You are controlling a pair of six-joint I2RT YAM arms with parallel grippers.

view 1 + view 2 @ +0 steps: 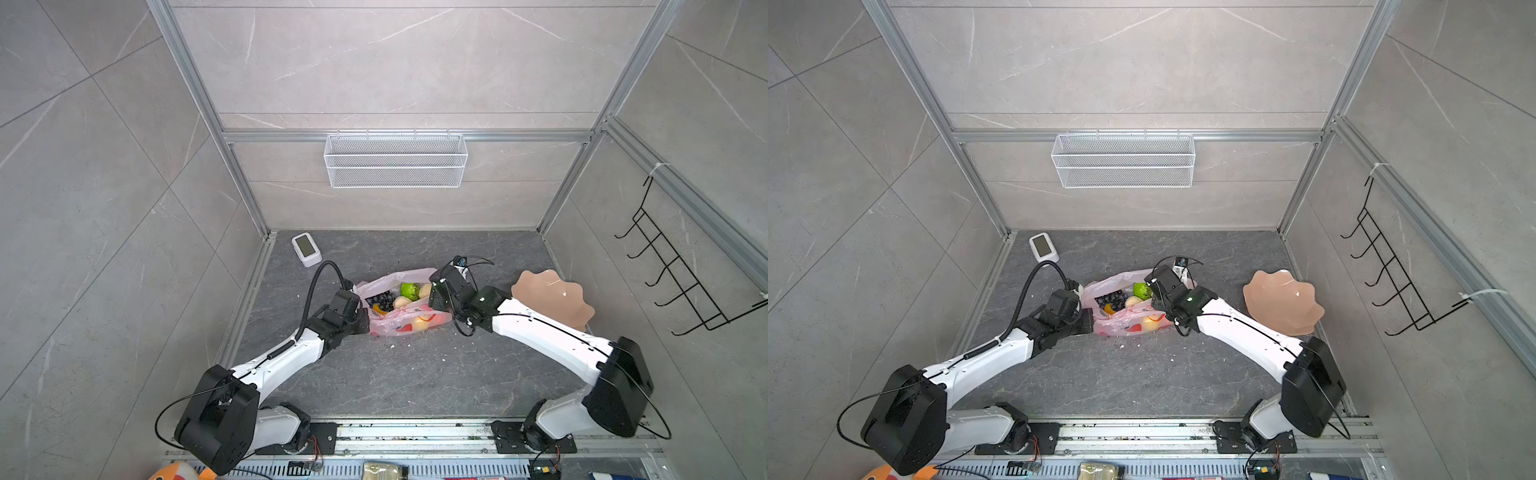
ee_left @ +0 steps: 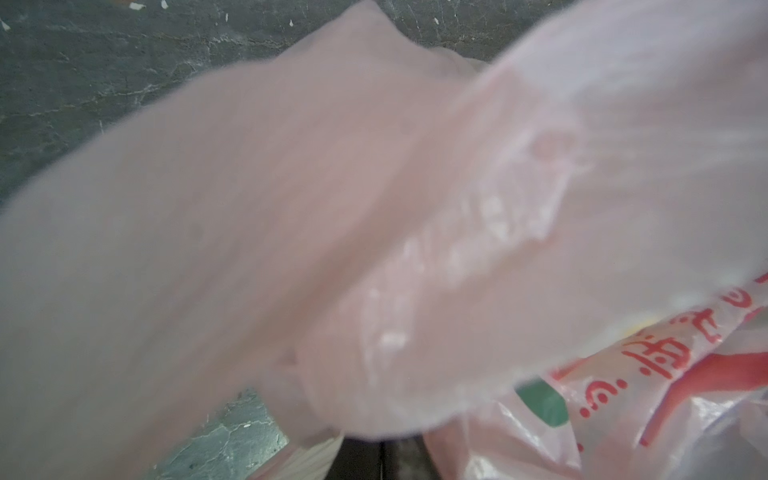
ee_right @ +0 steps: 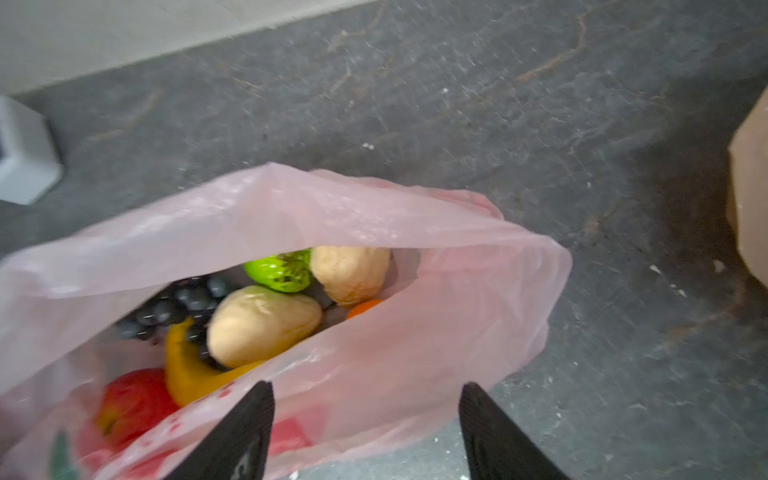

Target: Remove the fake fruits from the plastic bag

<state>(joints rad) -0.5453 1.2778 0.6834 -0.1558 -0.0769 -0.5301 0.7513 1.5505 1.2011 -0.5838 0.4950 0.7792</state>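
Worktop [image 1: 415, 374] of dark veined grey, bearing the plastic bag [image 1: 397, 326] near its middle, between the two arms and well apart from the peach scalloped plate [image 1: 552, 301] off to the right. Sprawled with its long axis running left to right in both top views, mouth gaping upward and leaning a little toward the back wall, printed side slumped toward the arms' bases. Left hand [image 1: 363, 322] clenched at the bag's left end, apparently pinching the film there, with pink plastic draped across most of the left wrist view. Right hand [image 3: 365, 386] released, fingers spread wide above the near lip of the mouth, gripping nothing. Fake fruits [image 1: 409, 293] all inside: yellow banana [image 3: 187, 370] half buried, red piece [image 3: 133, 403], two beige pieces [image 3: 262, 324], dark grape bunch [image 3: 178, 307], bumpy green piece [image 3: 280, 272], sliver of orange [image 3: 363, 307]. Likely trouble: near lip's thin film caught between the spread fingers on the way down, hauling the whole bag up with a fruit; mouth sagging shut should the left pinch slip; smooth rounded pieces squirting from a closing grip; grapes snagging the banana and tugging it along.
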